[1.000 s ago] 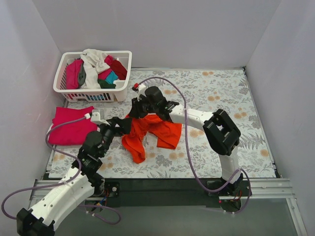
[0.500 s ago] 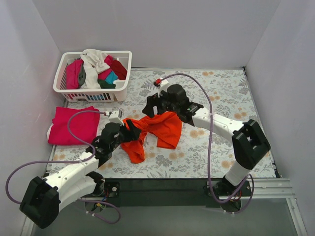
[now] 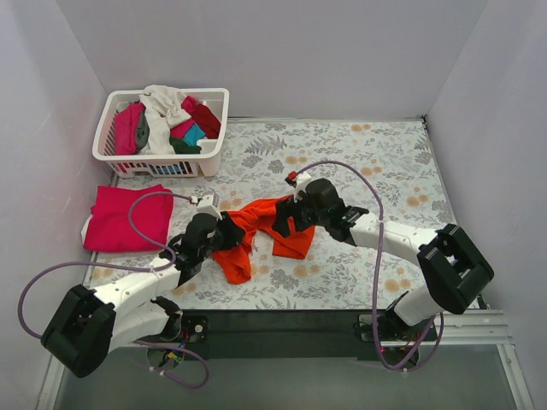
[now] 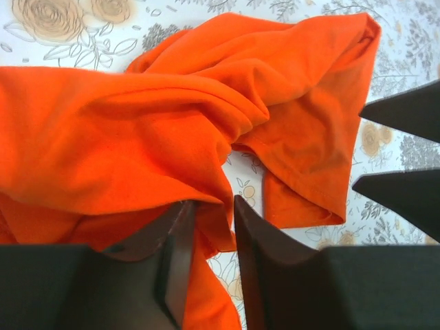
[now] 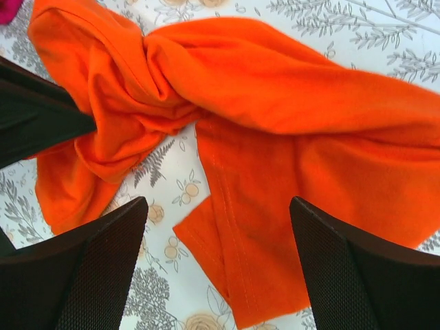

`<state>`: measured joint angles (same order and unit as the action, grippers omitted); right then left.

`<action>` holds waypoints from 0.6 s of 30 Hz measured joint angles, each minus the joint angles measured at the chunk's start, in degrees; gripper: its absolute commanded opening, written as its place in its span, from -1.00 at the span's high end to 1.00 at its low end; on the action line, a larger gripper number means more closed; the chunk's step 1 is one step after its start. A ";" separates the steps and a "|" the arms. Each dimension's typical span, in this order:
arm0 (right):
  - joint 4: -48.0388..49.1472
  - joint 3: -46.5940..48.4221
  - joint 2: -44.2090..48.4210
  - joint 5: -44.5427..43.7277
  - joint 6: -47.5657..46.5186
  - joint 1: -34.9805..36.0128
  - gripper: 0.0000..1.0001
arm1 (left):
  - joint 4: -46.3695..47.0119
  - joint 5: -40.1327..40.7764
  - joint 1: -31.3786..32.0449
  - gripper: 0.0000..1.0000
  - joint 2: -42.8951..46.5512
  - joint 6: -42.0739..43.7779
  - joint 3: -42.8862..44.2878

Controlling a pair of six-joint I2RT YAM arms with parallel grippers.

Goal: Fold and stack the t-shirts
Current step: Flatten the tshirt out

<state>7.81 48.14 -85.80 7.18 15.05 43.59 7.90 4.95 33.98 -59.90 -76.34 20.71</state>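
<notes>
1. Left gripper (image 4: 213, 206) pinches orange shirt (image 3: 272, 224) at a bunched fold, likely to spread it flat.
2. Right gripper (image 5: 216, 204) gapes wide over the shirt's other side, holding nothing; shirt lies crumpled mid-table.

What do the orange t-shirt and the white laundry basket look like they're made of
The orange t-shirt looks like soft matte knit cloth, probably cotton jersey: it bunches into loose folds and shows stitched hems. The white basket looks like rigid moulded plastic with a smooth finish: slatted walls, even rim.
</notes>
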 measured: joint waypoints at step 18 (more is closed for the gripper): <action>-0.04 1.92 -9.97 -5.35 -1.90 6.10 -0.37 | -4.09 5.79 0.00 1.00 2.95 1.57 3.58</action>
<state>7.77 50.06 -95.77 1.83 13.15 49.69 3.81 10.74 33.98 -56.95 -74.76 24.29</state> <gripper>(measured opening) 0.691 0.013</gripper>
